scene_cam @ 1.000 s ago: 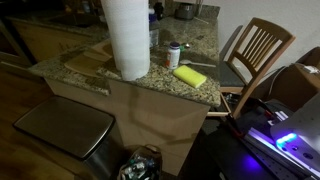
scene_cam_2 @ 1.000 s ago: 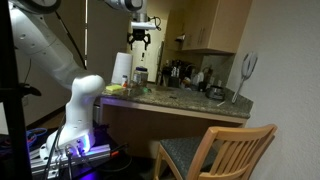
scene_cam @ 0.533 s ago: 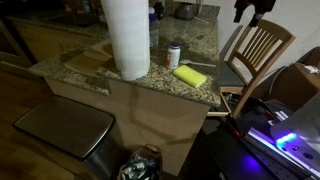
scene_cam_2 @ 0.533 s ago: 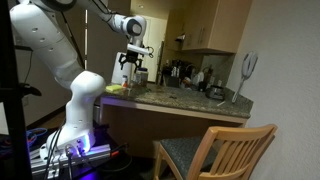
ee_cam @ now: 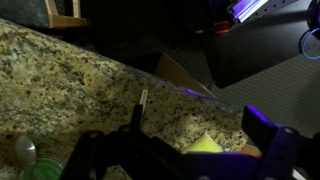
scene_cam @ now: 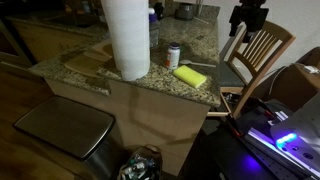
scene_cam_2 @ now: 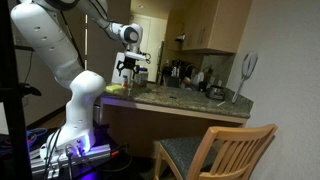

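My gripper (ee_cam: 205,128) hangs open and empty above the speckled granite counter (ee_cam: 70,80). In the wrist view a yellow sponge (ee_cam: 205,146) lies flat on the counter between and below the two dark fingers (ee_cam: 268,135). In an exterior view the sponge (scene_cam: 189,75) rests near the counter's front edge, next to a small white can (scene_cam: 174,55). The gripper (scene_cam: 246,28) shows at the top right of that view, well above the counter. In the side-on exterior view the gripper (scene_cam_2: 127,70) hovers over the counter's near end, touching nothing.
A tall paper towel roll (scene_cam: 126,38) stands on the counter beside a wooden board (scene_cam: 88,58). A wooden chair (scene_cam: 258,50) stands by the counter's end. Kitchen appliances (scene_cam_2: 180,73) crowd the counter's far end. A metal bin (scene_cam: 62,128) sits on the floor.
The arm has swung down and the gripper has dropped from high above to just over the counter's near end. The jaws stayed open.
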Controlling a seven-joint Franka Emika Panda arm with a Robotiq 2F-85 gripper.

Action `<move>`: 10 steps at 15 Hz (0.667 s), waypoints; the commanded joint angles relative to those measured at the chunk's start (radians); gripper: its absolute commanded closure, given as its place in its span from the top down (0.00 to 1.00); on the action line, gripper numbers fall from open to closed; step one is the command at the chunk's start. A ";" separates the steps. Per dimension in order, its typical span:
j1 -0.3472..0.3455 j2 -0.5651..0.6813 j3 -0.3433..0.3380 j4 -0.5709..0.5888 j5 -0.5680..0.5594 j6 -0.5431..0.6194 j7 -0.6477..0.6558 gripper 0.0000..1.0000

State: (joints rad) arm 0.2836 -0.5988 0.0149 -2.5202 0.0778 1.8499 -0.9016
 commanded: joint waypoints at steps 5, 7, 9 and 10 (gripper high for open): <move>0.036 0.213 0.058 -0.130 0.093 0.486 0.069 1.00; 0.047 0.286 0.083 -0.159 0.089 0.636 0.111 1.00; 0.050 0.261 0.073 -0.152 0.073 0.601 0.113 1.00; 0.053 0.291 0.085 -0.160 0.072 0.650 0.136 1.00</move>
State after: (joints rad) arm 0.3313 -0.3049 0.1056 -2.6823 0.1534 2.5054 -0.7686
